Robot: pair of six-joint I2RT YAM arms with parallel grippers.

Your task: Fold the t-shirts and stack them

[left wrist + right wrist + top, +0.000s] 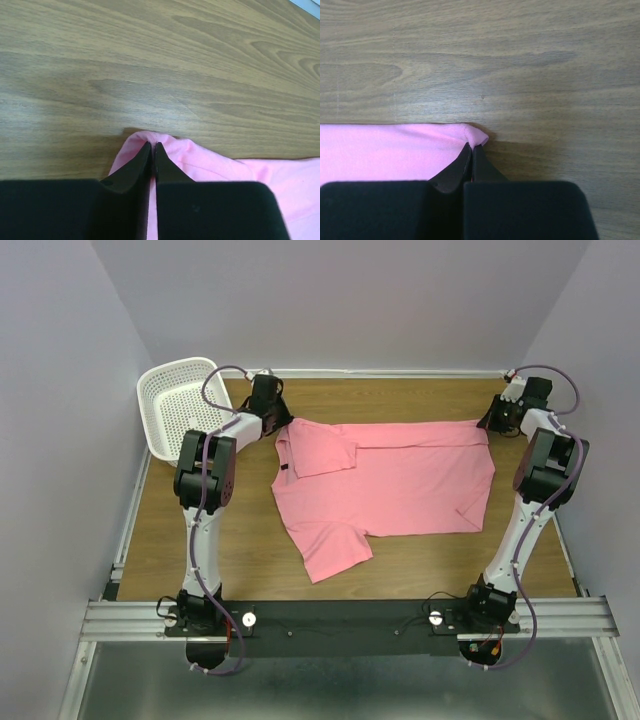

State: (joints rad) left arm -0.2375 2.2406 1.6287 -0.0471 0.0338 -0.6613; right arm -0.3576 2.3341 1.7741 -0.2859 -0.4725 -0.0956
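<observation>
The pink t-shirt (400,480) lies partly folded on the wooden table, one sleeve folded over its top left and the other sleeve spread at the near left. My left gripper (283,425) is at the shirt's far left corner. In the left wrist view its jaws (152,145) are shut on a raised fold of the pink cloth (215,162). My right gripper (490,422) is at the far right corner. In the right wrist view it (472,146) pinches the corner of the shirt (385,150), which curls over the fingertips.
A white perforated basket (175,405) leans at the far left of the table, just behind the left arm. Grey walls close in the table on three sides. Bare wood (400,560) shows along the near edge in front of the shirt.
</observation>
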